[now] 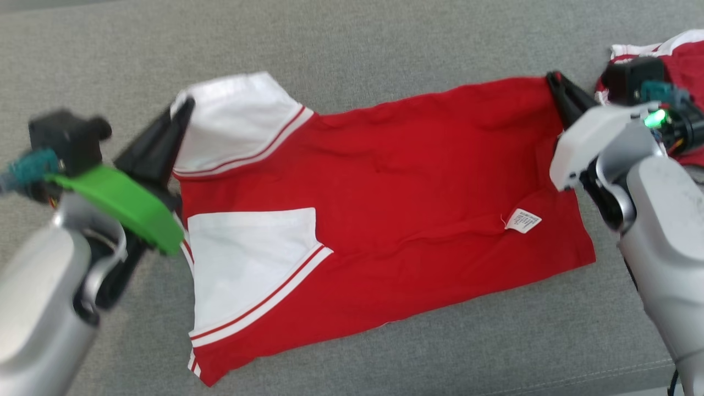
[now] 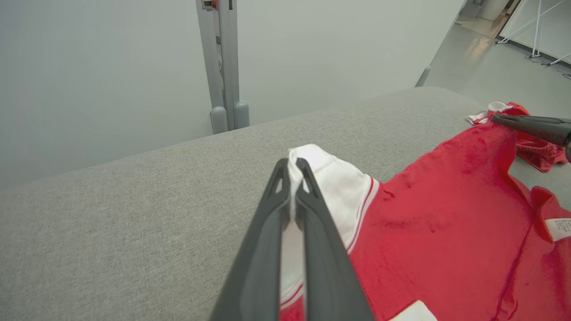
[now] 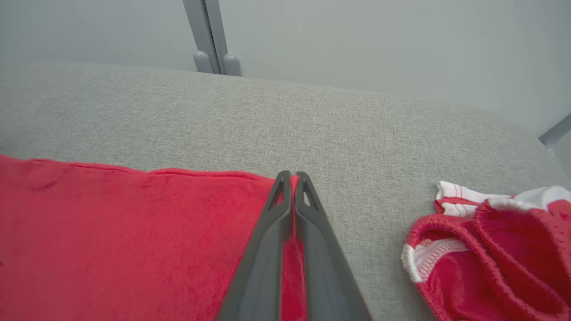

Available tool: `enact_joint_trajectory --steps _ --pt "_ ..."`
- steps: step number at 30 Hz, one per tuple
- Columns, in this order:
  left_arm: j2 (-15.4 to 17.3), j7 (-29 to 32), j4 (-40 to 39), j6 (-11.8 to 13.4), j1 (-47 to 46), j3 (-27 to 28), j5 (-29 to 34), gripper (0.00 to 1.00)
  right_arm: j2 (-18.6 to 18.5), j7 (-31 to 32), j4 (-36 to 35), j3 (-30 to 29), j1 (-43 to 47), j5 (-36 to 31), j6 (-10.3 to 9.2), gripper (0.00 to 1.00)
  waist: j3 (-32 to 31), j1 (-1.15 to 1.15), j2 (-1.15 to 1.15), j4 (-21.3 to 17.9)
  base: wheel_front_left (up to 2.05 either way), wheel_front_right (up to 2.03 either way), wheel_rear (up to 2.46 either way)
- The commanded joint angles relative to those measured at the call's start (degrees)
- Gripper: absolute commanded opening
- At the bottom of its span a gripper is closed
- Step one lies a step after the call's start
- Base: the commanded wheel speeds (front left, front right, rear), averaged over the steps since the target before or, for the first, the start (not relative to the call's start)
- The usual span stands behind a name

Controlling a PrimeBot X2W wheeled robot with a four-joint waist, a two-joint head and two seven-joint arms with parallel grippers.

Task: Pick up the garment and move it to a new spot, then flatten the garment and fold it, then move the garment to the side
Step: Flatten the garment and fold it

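Left gripper (image 1: 184, 105), two long dark fingers: clenched on the outer edge of the far white short sleeve (image 1: 236, 118), with white cloth pinched between the tips in the left wrist view. Right gripper (image 1: 554, 78): likewise clamped, on the far right corner of the red hem, red cloth sandwiched between the fingers in the right wrist view.

Stretched between the two: red T-shirt with white, stripe-edged sleeves (image 1: 396, 176), lying fairly flat on a grey woven upholstered surface (image 1: 352, 38). Long axis left to right across the head view, sleeve end at robot's left, hem end at robot's right. Second white sleeve (image 1: 247, 258) folded in over the red body, on the side nearer the robot. Small white care tag (image 1: 523, 220) on the right part, near the hem.

Key relation: both grips on the far long edge, one at each end, near long edge free. Each arm already at its own end, neither nearer overall. Probably set up for lifting the far edge and drawing it toward the robot, folding along the long axis, or for pulling taut to flatten first.

Crumpled red cloth with white ribbed trim (image 1: 685, 55): just beyond the right gripper, apart from the T-shirt, worth avoiding.
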Motion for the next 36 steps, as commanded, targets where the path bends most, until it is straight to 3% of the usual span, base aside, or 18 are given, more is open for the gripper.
enact_joint_trajectory --steps 1,11,22,23,25,26,27,28,29,36 --pt "0.6 -0.9 -1.4 0.9 3.2 0.2 -0.7 0.0 -0.5 -0.9 -0.9 -0.5 2.8 0.3 -0.08 0.0 -2.7 0.0 0.0 0.5 0.0 0.0 0.0" --pt "1.3 -6.6 -9.9 7.0 21.1 0.5 -4.1 0.0 0.2 -2.3 -10.3 -7.9 19.7 -2.2 -0.08 0.0 -6.9 0.0 0.0 2.0 0.0 0.0 0.0" --pt "-1.1 -10.0 -4.5 7.8 28.6 -2.8 -3.2 0.0 4.3 0.2 -16.4 -13.5 29.7 -7.2 -0.08 0.0 -8.5 0.0 0.0 1.8 0.0 0.0 0.0" --pt "-1.4 -10.4 -3.6 7.7 28.9 -3.0 -3.1 0.0 4.7 0.3 -16.5 -13.7 30.2 -7.5 -0.08 0.05 -8.7 0.0 0.0 1.8 0.0 0.0 0.0" --pt "-2.0 -10.9 -2.2 7.5 29.5 -3.4 -3.0 0.0 5.3 0.0 -16.6 -14.3 30.8 -8.2 -0.08 0.38 -9.0 0.0 0.0 1.6 0.0 0.0 0.0" --pt "-2.4 -11.2 -1.7 7.5 29.8 -3.6 -2.9 0.05 5.7 -0.4 -16.7 -14.6 31.2 -8.4 -0.08 0.72 -9.2 0.0 0.0 1.6 0.0 0.0 0.0" --pt "-2.8 -11.6 -1.1 7.4 30.1 -3.8 -2.8 0.36 6.2 -0.7 -16.6 -15.1 31.7 -8.5 -0.08 1.0 -9.5 0.0 0.0 1.5 0.0 0.0 0.0" --pt "-3.1 -12.0 -0.8 7.5 30.4 -3.9 -2.7 0.72 6.6 -1.0 -16.6 -15.6 32.2 -8.7 -0.08 1.0 -9.8 0.0 0.0 1.5 0.0 0.0 0.0" --pt "-3.7 -12.6 -0.4 7.7 30.9 -3.7 -2.9 1.0 7.0 -1.4 -16.7 -16.3 32.7 -8.7 -0.08 1.0 -10.1 0.0 0.0 1.6 0.0 0.0 0.0" --pt "-7.1 -15.1 -0.8 9.7 34.1 0.7 -1.6 1.0 9.6 -4.0 -18.1 -21.6 36.0 -9.4 -0.08 1.0 -12.2 0.0 0.0 2.2 0.0 0.0 0.0"
